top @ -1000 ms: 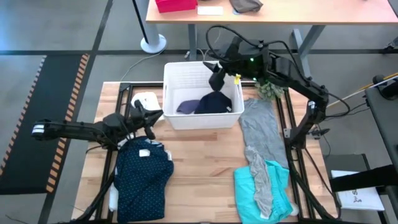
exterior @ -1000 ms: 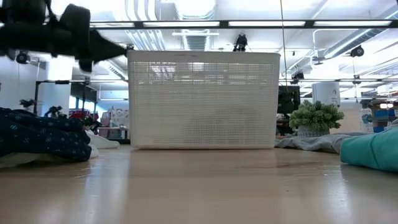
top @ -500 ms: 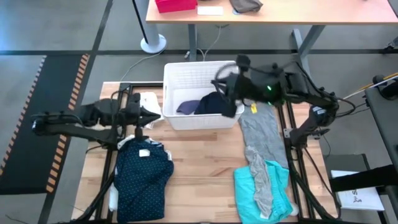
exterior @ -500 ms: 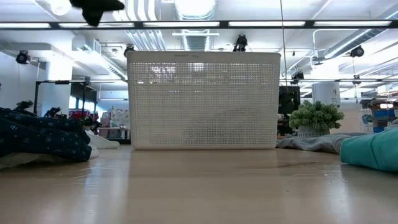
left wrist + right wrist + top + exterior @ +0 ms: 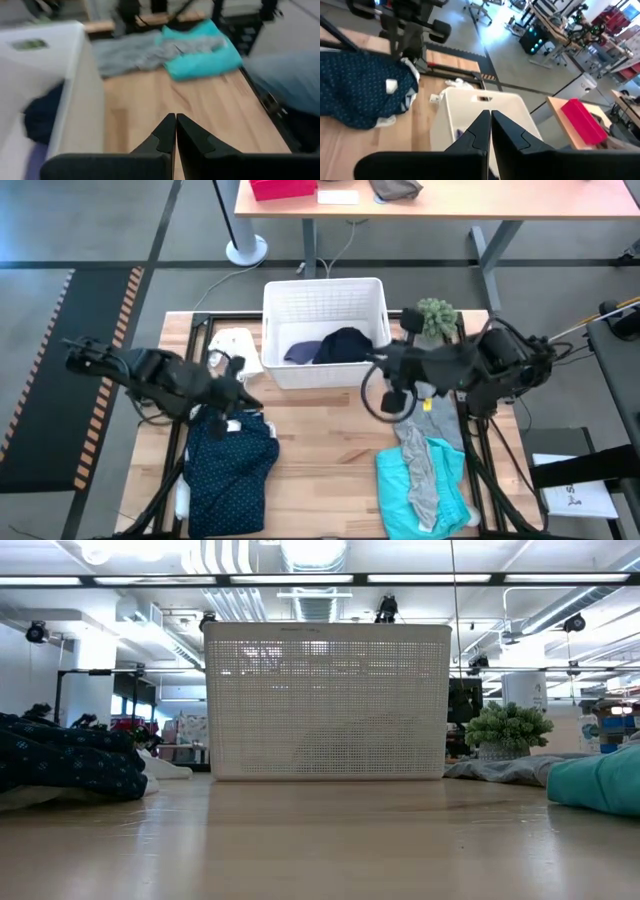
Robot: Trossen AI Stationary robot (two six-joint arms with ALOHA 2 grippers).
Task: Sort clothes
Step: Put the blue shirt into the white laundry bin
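Note:
The white slatted basket stands at the table's far middle with a dark navy piece and a lavender piece inside. On the table lie the navy dotted shirt near left, a small white cloth left of the basket, and the grey tee on the right, partly over the turquoise piece. My left gripper hovers above the dotted shirt's far end, shut and empty. My right gripper hovers by the basket's near right corner, shut and empty.
A potted green plant sits right of the basket at the far edge. Bare wood lies between the dotted shirt and the right-hand pile. A black frame rail runs along the table's sides. A cable loop hangs under my right arm.
My left gripper has risen out of the top of the low view and drawn a little toward the near edge. My right gripper has swung from over the basket's far side toward the right and near, now beside the basket's near right corner; the green plant shows again.

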